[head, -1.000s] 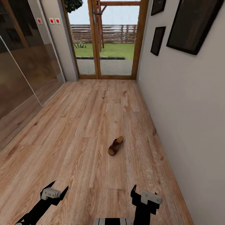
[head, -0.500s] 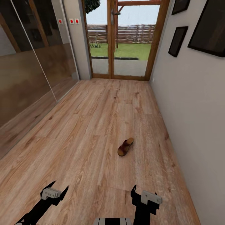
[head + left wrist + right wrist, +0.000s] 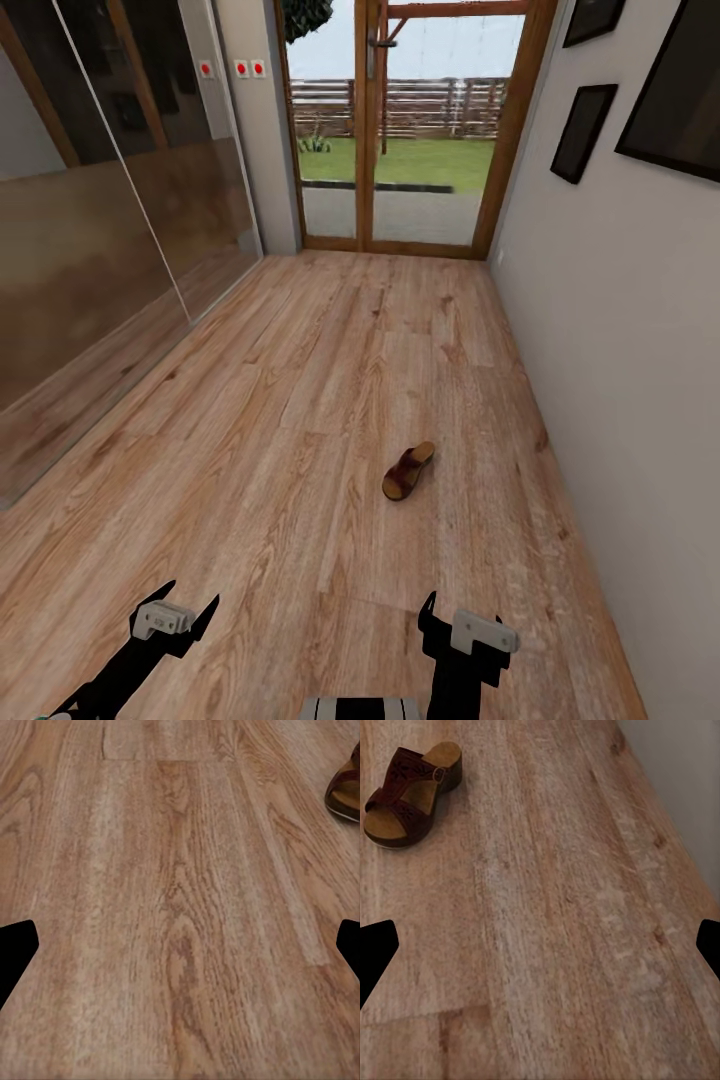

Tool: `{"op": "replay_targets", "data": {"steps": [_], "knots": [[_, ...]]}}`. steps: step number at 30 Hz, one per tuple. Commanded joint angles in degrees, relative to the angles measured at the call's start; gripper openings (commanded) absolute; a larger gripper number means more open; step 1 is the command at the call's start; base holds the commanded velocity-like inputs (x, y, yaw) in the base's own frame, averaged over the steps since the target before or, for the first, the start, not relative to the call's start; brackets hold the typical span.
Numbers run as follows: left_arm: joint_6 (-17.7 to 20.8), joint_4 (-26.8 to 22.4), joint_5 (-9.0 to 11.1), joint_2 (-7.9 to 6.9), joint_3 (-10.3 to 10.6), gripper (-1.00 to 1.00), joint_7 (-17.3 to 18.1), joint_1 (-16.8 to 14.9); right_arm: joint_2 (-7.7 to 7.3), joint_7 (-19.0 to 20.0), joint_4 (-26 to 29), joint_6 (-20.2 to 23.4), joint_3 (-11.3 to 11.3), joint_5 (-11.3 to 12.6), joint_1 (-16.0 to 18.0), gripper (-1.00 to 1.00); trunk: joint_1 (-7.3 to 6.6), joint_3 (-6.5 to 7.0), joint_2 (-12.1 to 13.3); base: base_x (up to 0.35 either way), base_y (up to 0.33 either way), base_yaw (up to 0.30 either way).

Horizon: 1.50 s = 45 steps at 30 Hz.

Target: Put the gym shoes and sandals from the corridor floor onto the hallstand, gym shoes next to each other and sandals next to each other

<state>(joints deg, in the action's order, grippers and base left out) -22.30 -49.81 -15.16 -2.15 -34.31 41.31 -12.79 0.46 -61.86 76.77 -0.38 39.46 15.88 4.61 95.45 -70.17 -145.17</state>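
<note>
Left wrist view crops the dark brown leather sandal [image 3: 346, 789] at the frame edge; both the left gripper [image 3: 176, 612] and the right gripper [image 3: 462, 625] hang with fingers spread, empty.

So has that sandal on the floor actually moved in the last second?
No. The sandal keeps its place on the floor planks and relative to the right wall; the whole view shifted, so the camera turned.

Head cam sits high, faces fwd and down along the corridor floor [image 3: 300, 420] toward the glass door [image 3: 420, 120]. Both wrist cams hang low over the planks, looking fwd and down. All 3 views share the sandal [image 3: 408, 471]: edge of left wrist view [image 3: 346, 789], corner of right wrist view [image 3: 409, 793].
</note>
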Motion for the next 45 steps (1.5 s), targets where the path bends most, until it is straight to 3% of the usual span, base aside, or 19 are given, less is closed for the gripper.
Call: {"op": "replay_targets", "data": {"steps": [1,32,45], "knots": [[-0.3,0.0,-0.5,0.07,-0.2,1.0,0.2,-0.1,-0.02,-0.3,0.0,0.0,0.1,0.3,0.1,1.0,-0.01,-0.04,0.0,0.0,0.0,0.006],[-0.3,0.0,-0.6,0.22,-0.2,1.0,0.2,-0.1,-0.02,-0.3,0.0,0.0,0.1,0.3,0.1,1.0,-0.01,-0.04,0.0,0.065,-0.061,0.003],[-0.3,0.0,-0.5,0.2,-0.2,1.0,0.2,-0.1,-0.02,-0.3,0.0,-0.1,0.1,0.3,0.1,1.0,-0.01,-0.04,0.0,0.003,-0.002,0.211]]}}
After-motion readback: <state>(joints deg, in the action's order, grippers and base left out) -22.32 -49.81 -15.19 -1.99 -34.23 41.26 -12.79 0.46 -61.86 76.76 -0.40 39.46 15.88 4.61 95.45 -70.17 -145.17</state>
